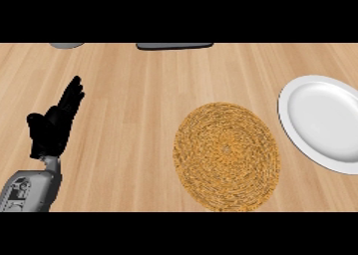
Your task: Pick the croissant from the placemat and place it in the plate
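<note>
while left hand (53, 130) rests, fingers straight | placemat (226, 156) well apart | plate (330, 123) beyond

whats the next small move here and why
Probably hold off and find the croissant first. The woven placemat shows nothing on it, the white plate to its right shows nothing in it, and no croissant is in view. The left hand rests open at the left, fingers up; the right hand is out of view, so it may need bringing in.
</note>
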Controlling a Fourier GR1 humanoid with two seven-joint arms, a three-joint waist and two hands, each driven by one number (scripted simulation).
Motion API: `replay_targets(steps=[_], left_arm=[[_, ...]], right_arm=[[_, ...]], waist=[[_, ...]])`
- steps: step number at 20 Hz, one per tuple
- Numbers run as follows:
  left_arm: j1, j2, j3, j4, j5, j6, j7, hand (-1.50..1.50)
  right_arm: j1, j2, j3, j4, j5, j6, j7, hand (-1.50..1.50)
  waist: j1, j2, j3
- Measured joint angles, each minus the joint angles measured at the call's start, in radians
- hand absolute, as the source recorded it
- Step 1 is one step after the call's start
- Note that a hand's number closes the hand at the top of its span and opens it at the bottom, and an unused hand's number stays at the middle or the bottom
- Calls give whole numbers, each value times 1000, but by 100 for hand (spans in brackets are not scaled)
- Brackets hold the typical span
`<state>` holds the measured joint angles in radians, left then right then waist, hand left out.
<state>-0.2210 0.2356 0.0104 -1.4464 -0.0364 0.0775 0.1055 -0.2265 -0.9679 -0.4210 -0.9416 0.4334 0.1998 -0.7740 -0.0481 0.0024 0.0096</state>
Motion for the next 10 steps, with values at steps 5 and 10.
replay_targets(steps=[5,10], left_arm=[[-6,-17,-31,-10,-16,-3,2,0],[-28,-16,-32,7,-15,-21,2,0]], right_arm=[[-21,-81,-54,165,-69,47,-175,150],[-81,-91,3,238,-77,70,-186,150]], waist=[[43,4,-3],[63,5,-6]])
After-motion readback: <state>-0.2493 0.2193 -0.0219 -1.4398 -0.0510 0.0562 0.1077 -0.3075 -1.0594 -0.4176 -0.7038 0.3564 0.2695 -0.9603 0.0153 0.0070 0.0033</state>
